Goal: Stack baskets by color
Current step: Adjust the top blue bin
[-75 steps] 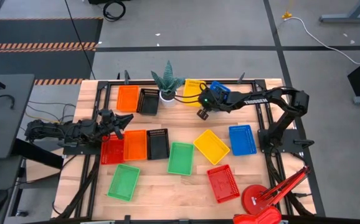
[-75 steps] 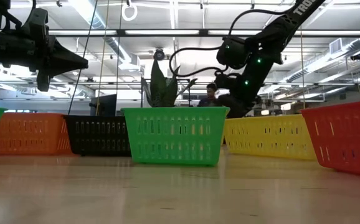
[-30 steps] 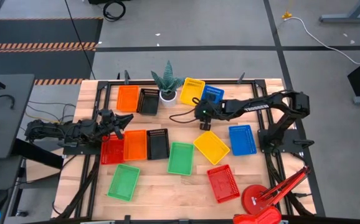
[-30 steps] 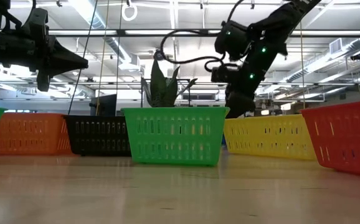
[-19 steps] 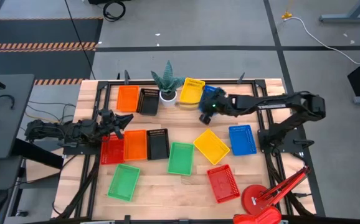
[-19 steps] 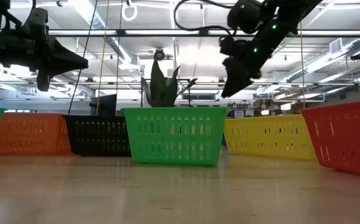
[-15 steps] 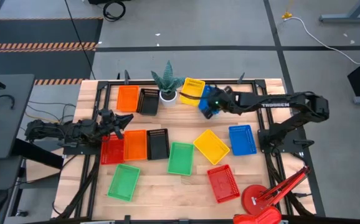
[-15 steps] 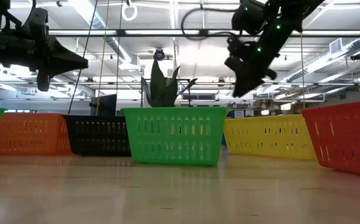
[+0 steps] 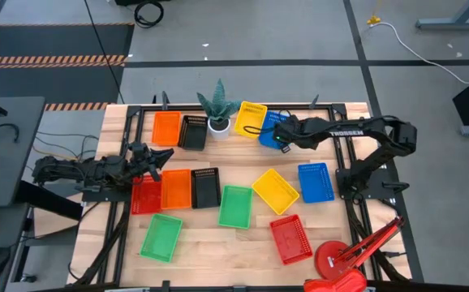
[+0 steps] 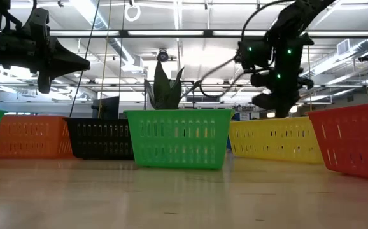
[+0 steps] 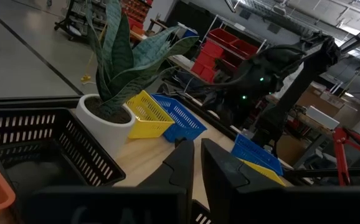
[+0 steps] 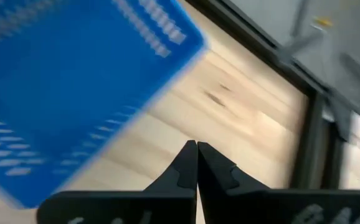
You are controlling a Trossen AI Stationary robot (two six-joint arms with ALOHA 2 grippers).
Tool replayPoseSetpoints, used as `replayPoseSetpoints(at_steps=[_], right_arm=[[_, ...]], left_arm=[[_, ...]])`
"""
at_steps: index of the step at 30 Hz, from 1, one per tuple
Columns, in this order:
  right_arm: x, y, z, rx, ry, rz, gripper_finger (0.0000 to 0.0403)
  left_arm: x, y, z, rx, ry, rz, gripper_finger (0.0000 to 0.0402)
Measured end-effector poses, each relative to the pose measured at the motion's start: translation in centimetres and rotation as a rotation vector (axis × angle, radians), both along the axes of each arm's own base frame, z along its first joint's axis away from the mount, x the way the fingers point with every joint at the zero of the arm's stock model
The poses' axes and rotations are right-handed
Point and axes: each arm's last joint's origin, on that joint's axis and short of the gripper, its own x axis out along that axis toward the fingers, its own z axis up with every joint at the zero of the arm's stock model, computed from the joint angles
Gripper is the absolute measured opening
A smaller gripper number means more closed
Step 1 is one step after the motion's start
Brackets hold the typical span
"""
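None of the baskets (image 9: 235,206) were stacked yet; my right gripper (image 12: 197,144) hung closed and empty above the blue basket (image 9: 272,125).

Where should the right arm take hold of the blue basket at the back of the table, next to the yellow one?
Judging from the pose, pinch the blue basket by its right-hand long rim, from above. Its left side sits against the yellow basket, leaving no room for jaws there. The right gripper is already above it, jaws shut.

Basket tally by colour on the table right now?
Orange plastic mesh baskets: 2
Black mesh baskets: 2
Yellow mesh baskets: 2
Blue mesh baskets: 2
Green mesh baskets: 2
Red mesh baskets: 2
Total: 12
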Motion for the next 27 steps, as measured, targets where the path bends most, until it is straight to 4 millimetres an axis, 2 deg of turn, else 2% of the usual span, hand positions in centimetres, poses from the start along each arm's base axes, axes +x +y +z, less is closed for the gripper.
replayPoseSetpoints(at_steps=[9, 17, 27], right_arm=[[-0.3, -1.1, -1.0, 0.086, -0.059, 0.023, 0.0002], [-0.1, -3.0, -1.6, 0.034, -0.175, 0.038, 0.0001], [-0.3, -5.2, -1.5, -0.068, -0.251, 0.047, 0.0001]], left_arm=[[0.0, 0.0, 0.0, 0.0, 0.001, 0.0, 0.0039], [0.0, 0.0, 0.0, 0.001, 0.001, 0.0, 0.003], [0.0, 0.0, 0.0, 0.0, 0.001, 0.0, 0.0038]])
